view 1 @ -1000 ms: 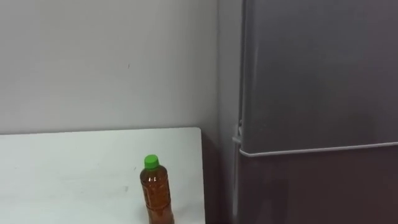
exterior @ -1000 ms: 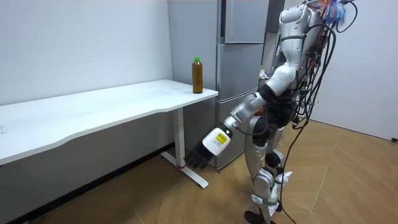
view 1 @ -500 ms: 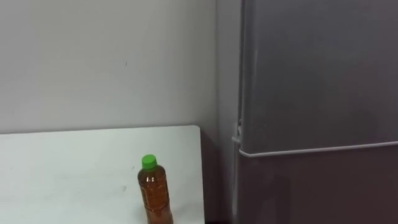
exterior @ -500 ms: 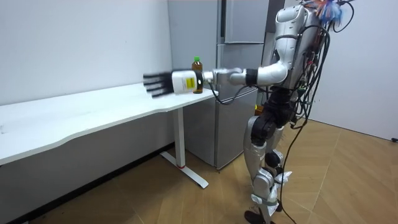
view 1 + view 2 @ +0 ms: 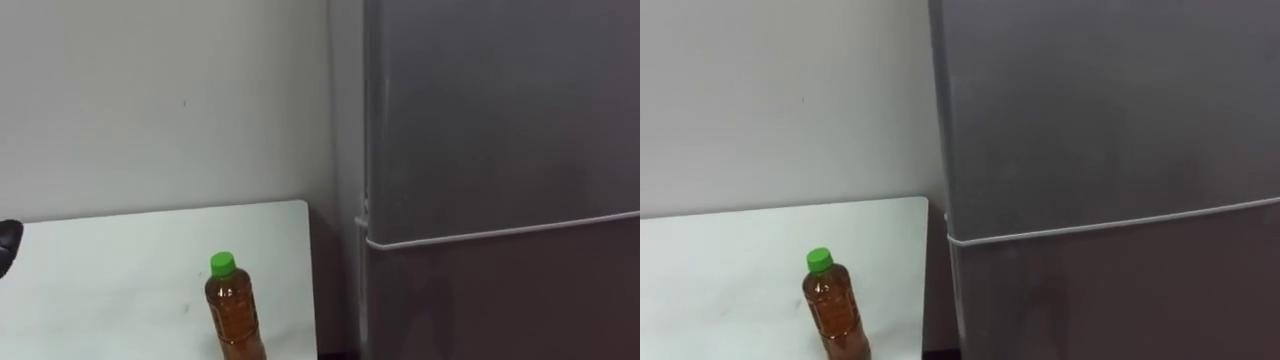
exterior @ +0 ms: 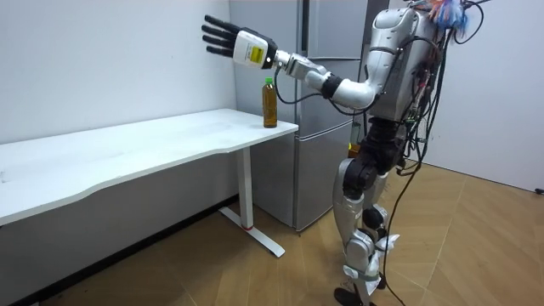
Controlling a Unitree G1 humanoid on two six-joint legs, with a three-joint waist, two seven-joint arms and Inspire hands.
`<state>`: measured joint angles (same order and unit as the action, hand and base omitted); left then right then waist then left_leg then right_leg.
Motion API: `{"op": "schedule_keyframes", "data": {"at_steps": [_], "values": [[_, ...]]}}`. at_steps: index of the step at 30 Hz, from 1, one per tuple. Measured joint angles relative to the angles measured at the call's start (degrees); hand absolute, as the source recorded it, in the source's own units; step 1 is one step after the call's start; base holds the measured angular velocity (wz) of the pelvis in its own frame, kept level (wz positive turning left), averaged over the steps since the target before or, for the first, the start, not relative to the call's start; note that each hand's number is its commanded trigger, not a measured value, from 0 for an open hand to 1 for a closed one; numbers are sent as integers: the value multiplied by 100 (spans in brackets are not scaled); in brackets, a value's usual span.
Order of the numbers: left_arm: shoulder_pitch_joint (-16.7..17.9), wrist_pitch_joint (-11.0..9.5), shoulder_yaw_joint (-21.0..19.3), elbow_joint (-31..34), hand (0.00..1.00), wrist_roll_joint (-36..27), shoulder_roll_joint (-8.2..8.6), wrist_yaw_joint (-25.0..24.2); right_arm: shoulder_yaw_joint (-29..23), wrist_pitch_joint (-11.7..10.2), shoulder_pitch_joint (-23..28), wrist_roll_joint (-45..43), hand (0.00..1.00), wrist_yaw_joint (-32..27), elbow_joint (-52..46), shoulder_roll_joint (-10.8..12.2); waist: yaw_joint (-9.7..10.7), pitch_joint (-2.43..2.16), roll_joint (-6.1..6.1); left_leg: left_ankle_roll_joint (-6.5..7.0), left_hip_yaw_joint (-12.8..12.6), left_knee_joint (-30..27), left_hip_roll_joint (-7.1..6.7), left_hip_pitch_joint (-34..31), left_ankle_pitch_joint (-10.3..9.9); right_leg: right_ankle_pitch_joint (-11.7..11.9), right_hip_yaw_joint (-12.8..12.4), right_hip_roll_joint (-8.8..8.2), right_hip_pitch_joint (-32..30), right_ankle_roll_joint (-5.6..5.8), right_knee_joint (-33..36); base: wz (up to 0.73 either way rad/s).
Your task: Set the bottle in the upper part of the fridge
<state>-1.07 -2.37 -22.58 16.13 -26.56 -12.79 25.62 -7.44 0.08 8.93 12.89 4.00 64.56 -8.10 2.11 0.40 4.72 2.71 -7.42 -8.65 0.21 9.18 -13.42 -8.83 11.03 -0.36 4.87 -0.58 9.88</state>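
Observation:
An amber bottle [image 5: 233, 315] with a green cap stands upright near the right front corner of the white table [image 5: 110, 265]. The grey fridge [image 5: 500, 120] is just right of the table, both doors closed, with the seam between upper and lower door at about bottle-cap height. In the room view I stand before the fridge [image 6: 327, 34] with my left arm raised. My left hand [image 6: 223, 36] is open, fingers spread, high above the table and beyond the bottle [image 6: 269, 104], apart from it. A dark bit of that hand [image 5: 6, 245] shows at the left edge.
A white wall runs behind the table. The long table top [image 6: 127, 149] stretches to the room view's left. A narrow gap separates the table's right edge from the fridge side. Wooden floor lies around me.
My left arm has swung up from low beside the table leg, past bottle height, to above the bottle. The eye views have shifted a little. The bottle has not moved.

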Motion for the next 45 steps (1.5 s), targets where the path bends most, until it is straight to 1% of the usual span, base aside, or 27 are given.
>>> {"op": "schedule_keyframes", "data": {"at_steps": [1, 2, 3, 5, 7, 9, 10, 13, 14, 17, 19, 21, 22, 23, 24, 25, 27, 30, 32, 34, 36, 43, 45], "values": [[-127, 42, 97, 4, 0, 0, 4, -101, -5, 3, 2, -2, 0, 5, 3, 6, 23, -12, 12, 0, -3, -4, 2, -3, 0, 0, -1, -13, -2, 0, 0, 0], [-261, 97, 166, 12, 0, -20, 4, -263, -3, 10, -9, -6, 0, 32, 3, 19, 65, -5, -5, 0, -3, -2, 4, -3, 0, -1, 2, -12, -1, 0, -1, 0], [-326, 123, 219, 12, 0, -21, 4, -348, -5, 13, -20, -8, 0, 46, 2, 26, 85, -4, -5, 0, -2, -2, 4, -4, 0, -1, 7, -11, -2, 0, -8, 0], [-498, 240, 471, 27, 0, -26, 4, -678, -9, 74, -91, -1, 0, 46, 10, 60, 173, -5, -28, 0, -1, -1, 3, -45, 0, -1, 8, -11, -35, 0, -16, 0], [-587, 332, 660, 27, 0, -67, 10, -889, -12, 107, -105, 3, 0, 47, 15, 81, 277, -10, -37, 0, -7, -1, 2, -73, 0, 0, 1, -11, -82, 0, -7, -2], [-628, 392, 832, 27, 0, -101, 55, -1074, -9, 124, -133, 5, 0, 56, 15, 98, 329, -12, -49, 0, -40, -1, 8, -92, 0, 1, -21, -11, -81, -1, 4, -9], [-628, 434, 948, 27, 0, -88, 73, -1177, -9, 121, -144, 18, 0, 73, 33, 109, 392, -12, -48, 0, -61, -3, 10, -80, 1, 3, -51, -3, -83, -3, 0, -14], [-657, 541, 1244, 26, 0, -61, 110, -1451, 0, 121, -254, 14, 0, 124, 158, 106, 454, -4, -62, -1, -163, -22, 15, -54, 2, 8, -184, 45, -110, -4, 3, -18], [-735, 633, 1364, 19, 0, -60, 135, -1574, 3, 130, -334, 16, 0, 155, 224, 106, 480, 5, -74, -1, -182, -25, 16, -52, 2, 9, -206, 41, -109, -3, 2, -11], [-970, 779, 1591, -106, 0, -73, 149, -1890, 122, 135, -379, 17, 0, 254, 244, 94, 592, 28, -104, -2, -195, -29, 19, -56, 2, 13, -234, 34, -100, -1, -5, -1], [-1098, 871, 1687, -194, 0, -81, 164, -2035, 131, 158, -393, 17, 0, 283, 261, 95, 623, 30, -107, -2, -203, -28, 26, -53, 2, 14, -268, 38, -97, -3, -4, -7], [-1115, 961, 1795, -207, 0, -79, 164, -2186, 131, 252, -464, 30, 0, 289, 263, 102, 725, 27, -96, -2, -223, -29, 30, -51, 2, 15, -270, 39, -96, -4, -5, -2], [-1115, 982, 1845, -209, 0, -89, 166, -2227, 136, 253, -468, 32, 0, 288, 262, 101, 736, 27, -94, -2, -235, -29, 33, -51, 3, 15, -277, 40, -100, -5, -3, -5], [-1116, 1039, 1913, -208, 0, -100, 184, -2334, 167, 257, -489, 49, 0, 285, 262, 95, 750, 25, -91, -4, -314, -34, 42, -50, 4, 19, -300, 45, -110, -11, -3, -8], [-1117, 1073, 1948, -208, 0, -100, 196, -2377, 174, 262, -502, 53, 0, 284, 267, 94, 756, 25, -92, -5, -342, -43, 46, -51, 4, 22, -307, 47, -112, -15, -3, -7], [-1118, 1126, 2028, -208, 0, -99, 214, -2426, 175, 302, -525, 57, 0, 282, 276, 96, 784, 25, -96, -5, -347, -65, 49, -48, 4, 23, -309, 46, -116, -18, -4, 0], [-1118, 1195, 2051, -209, 0, -99, 277, -2477, 174, 377, -559, 60, 0, 282, 279, 95, 822, 22, -99, -5, -354, -79, 52, -49, 4, 28, -308, 47, -161, -24, -8, 0], [-1118, 1235, 2043, -209, 0, -99, 277, -2509, 173, 391, -571, 60, 0, 286, 280, 95, 829, 19, -99, -5, -352, -79, 53, -57, 4, 29, -306, 45, -186, -26, -8, 0], [-1118, 1281, 2046, -209, 0, -99, 277, -2534, 173, 474, -593, 64, 0, 286, 281, 90, 837, 17, -100, -5, -349, -79, 53, -55, 4, 39, -306, 45, -187, -24, -7, 0], [-1118, 1342, 2049, -209, 0, -134, 275, -2599, 173, 497, -607, 65, 0, 288, 293, 81, 837, 11, -92, -5, -340, -80, 53, -57, 4, 52, -306, 44, -184, -21, -12, 0], [-1118, 1399, 2061, -209, 0, -140, 274, -2637, 175, 497, -617, 68, 0, 293, 306, 68, 837, 0, -75, -5, -330, -79, 52, -62, 4, 69, -302, 44, -182, -19, -17, 0], [-1118, 1449, 2121, -187, 0, -127, 255, -2650, 175, 471, -659, 84, 0, 307, 412, 9, 853, -45, 9, -4, -304, -89, 53, -93, 4, 87, -241, 34, -177, -18, -24, 5], [-1118, 1449, 2133, -180, 0, -128, 254, -2650, 193, 472, -712, 97, 0, 308, 489, -24, 855, -43, 38, -4, -295, -89, 53, -91, 4, 88, -220, 34, -161, -19, -23, 7]]}}
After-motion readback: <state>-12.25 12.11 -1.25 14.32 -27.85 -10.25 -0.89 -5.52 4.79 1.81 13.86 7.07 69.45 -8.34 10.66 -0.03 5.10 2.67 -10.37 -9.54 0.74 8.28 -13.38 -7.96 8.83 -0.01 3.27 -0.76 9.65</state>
